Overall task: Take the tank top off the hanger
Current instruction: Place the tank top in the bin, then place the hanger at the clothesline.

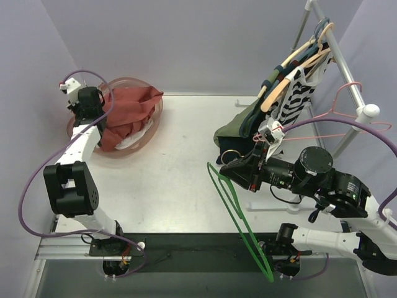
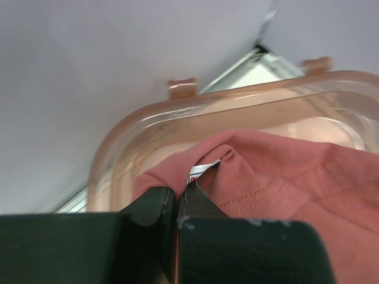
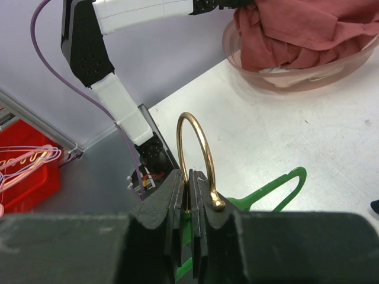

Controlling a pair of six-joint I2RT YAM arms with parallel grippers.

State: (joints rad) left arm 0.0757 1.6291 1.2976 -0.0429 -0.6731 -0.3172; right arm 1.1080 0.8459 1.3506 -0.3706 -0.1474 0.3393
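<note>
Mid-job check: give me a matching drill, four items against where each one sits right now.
1. rust-red tank top
2. green plastic hanger
3. pink wire hanger
4. black-and-white striped top

A. on a wooden hanger on the metal rack
B. brass hook pinched in the right gripper
C. bare, on the rack
D. in the clear pinkish tub, pinched by the left gripper

Pairs: 1-D, 2-B, 3-C, 4-A

Left hand (image 2: 176,198) reaches far forward and right hand (image 3: 189,183) points leftward, each clamped (jaws pressed together).
</note>
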